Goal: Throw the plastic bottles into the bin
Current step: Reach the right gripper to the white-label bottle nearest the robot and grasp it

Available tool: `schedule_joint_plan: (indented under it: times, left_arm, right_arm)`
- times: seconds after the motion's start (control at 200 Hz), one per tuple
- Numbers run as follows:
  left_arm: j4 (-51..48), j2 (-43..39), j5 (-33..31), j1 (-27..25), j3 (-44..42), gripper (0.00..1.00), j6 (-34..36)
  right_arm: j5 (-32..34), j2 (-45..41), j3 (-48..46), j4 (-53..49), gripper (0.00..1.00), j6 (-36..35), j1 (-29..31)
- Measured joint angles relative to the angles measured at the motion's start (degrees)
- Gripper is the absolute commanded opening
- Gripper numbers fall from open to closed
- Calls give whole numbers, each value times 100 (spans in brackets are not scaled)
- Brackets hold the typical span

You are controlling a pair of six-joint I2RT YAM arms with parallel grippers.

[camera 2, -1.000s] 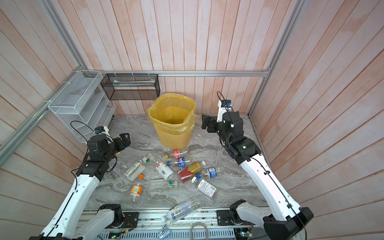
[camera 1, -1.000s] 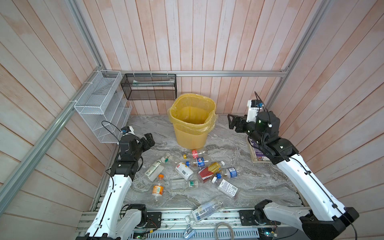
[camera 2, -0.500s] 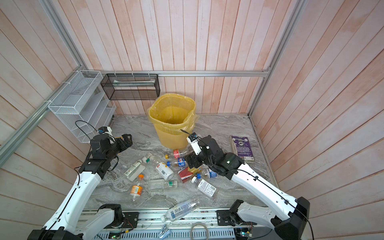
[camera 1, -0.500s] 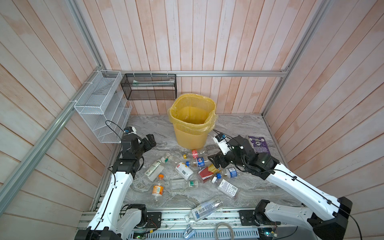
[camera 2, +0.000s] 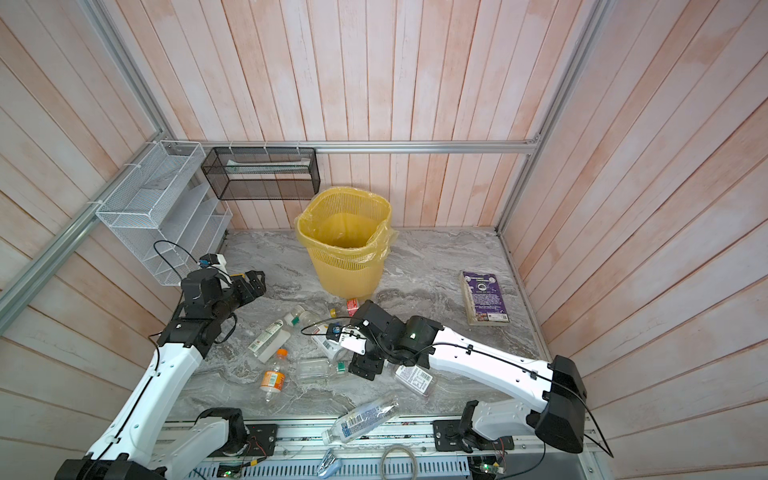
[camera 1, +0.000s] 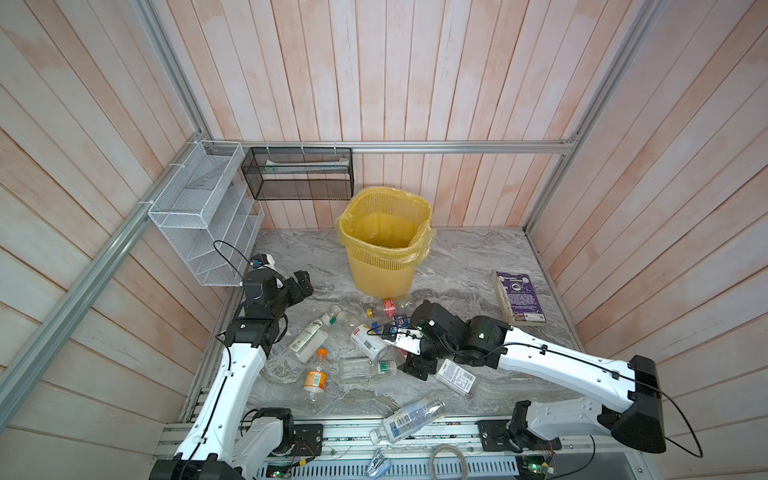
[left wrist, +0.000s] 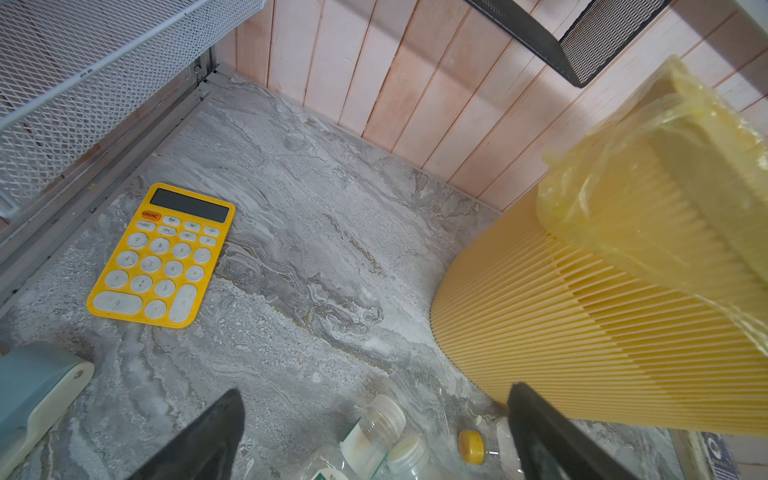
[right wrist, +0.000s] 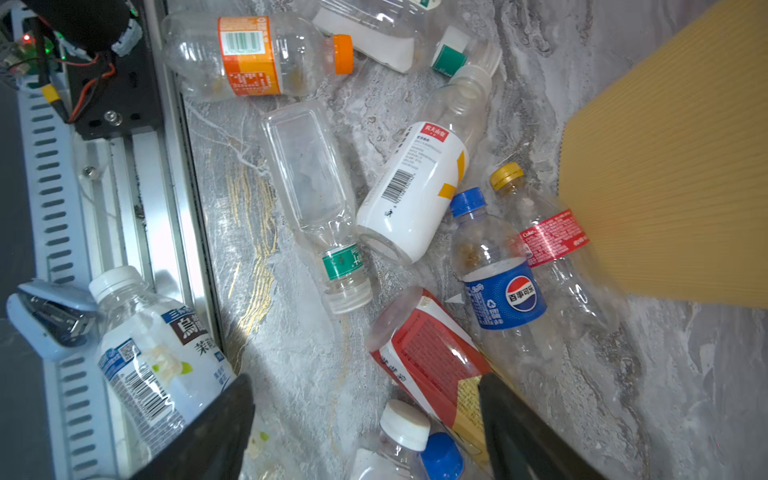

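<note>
The plastic bottles (camera 2: 318,370) all lie on their sides, scattered over the middle of the table (camera 1: 457,266) between the bin (camera 1: 382,257) and the front edge. The bin, a yellow lattice basket lined with a translucent yellow bag, stands upright near the middle of the back edge.

The orange-capped bottle (camera 1: 316,378), clear with an orange label, runs front to back with its cap toward the back. Beside it, the clear bottle with a green neck band (right wrist: 316,195) lies back from the front edge and parallel to it, cap toward the right.

The yellow-capped bottle with a red label (right wrist: 548,237) and the blue-capped bottle with a blue label (right wrist: 503,291) lie side by side just in front of the bin's foot, caps toward the left edge. A white-capped bottle with a pale label (camera 1: 409,417) lies aslant across the front edge and onto the rail (camera 1: 340,434), cap toward the front left corner.

The right gripper (right wrist: 365,386) hangs low over the pile, jaws apart and holding nothing, with a red-labelled bottle (right wrist: 432,357) partly between them. The left gripper (left wrist: 376,390) hovers near the left edge, jaws spread wide and empty.
</note>
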Motion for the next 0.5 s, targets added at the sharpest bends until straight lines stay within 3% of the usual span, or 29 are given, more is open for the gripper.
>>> schedule_joint_plan:
  times: [0.5]
  left_arm:
    - [-101, -9, 96, 4, 63, 100, 17]
  right_arm:
    - [-114, 564, -621, -116, 83, 2, 1622]
